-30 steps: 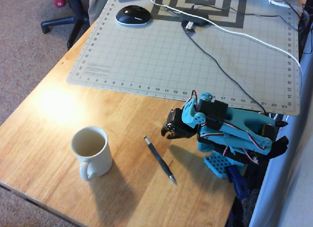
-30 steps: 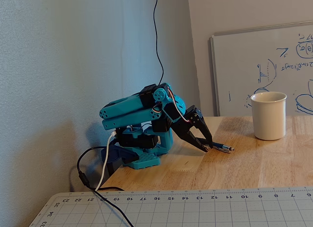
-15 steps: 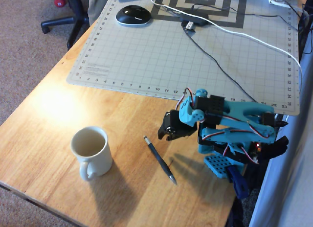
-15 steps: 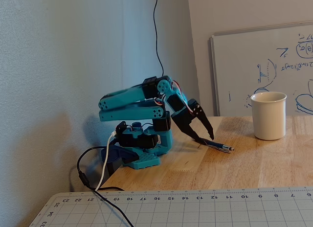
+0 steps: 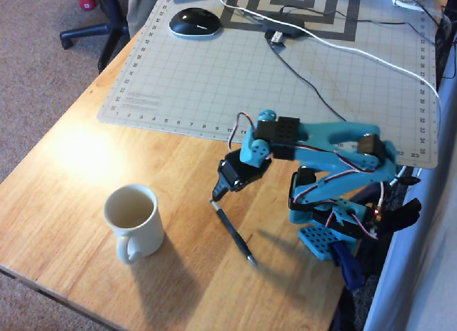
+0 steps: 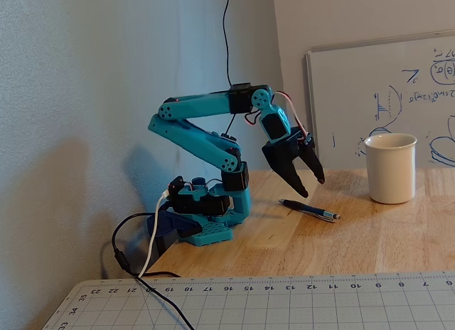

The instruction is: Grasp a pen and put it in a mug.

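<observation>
- Gripper (image 6: 311, 187): black two-finger unit on the teal arm (image 6: 206, 141), raised above the wooden table (image 5: 86, 174), tips pointing down; jaws parted, grasping nothing.
- Pen (image 5: 233, 232): lies flat on the table; in the overhead view its upper end sits just below the gripper (image 5: 214, 195) tips, though the fixed view shows the gripper clear above the pen (image 6: 310, 210).
- Mug (image 5: 134, 222): stands upright, left of the pen in the overhead view, apart from it, handle toward the table's near edge.
- Cutting mat (image 5: 214, 74): gridded, behind the arm, with a computer mouse (image 5: 193, 22) on it.

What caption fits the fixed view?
Arm's open hand hovers above the pen, mug standing beyond.
</observation>
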Robot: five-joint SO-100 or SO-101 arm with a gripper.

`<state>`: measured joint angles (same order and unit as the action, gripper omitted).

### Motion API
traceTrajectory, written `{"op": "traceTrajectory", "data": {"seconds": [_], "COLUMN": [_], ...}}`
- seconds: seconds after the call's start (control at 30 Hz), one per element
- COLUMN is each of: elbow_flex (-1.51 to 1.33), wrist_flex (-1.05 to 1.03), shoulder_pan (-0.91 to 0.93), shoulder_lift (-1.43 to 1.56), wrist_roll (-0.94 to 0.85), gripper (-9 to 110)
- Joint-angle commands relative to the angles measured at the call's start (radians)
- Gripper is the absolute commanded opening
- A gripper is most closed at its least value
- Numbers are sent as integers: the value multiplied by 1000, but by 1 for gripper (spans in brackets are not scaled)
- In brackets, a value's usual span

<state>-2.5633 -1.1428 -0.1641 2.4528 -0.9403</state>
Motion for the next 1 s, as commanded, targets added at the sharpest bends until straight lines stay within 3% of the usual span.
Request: {"op": "traceTrajectory", "data": {"seconds": [0.0,0.7,0.97], "elbow_flex": [115,124,123], "wrist_flex": [5,11,135], "shoulder_pan": [-9,-100,-101], "shoulder_lift": [-130,-362,-446], "wrist_roll": [-41,-25,-26], "gripper": [22,22,22]}}
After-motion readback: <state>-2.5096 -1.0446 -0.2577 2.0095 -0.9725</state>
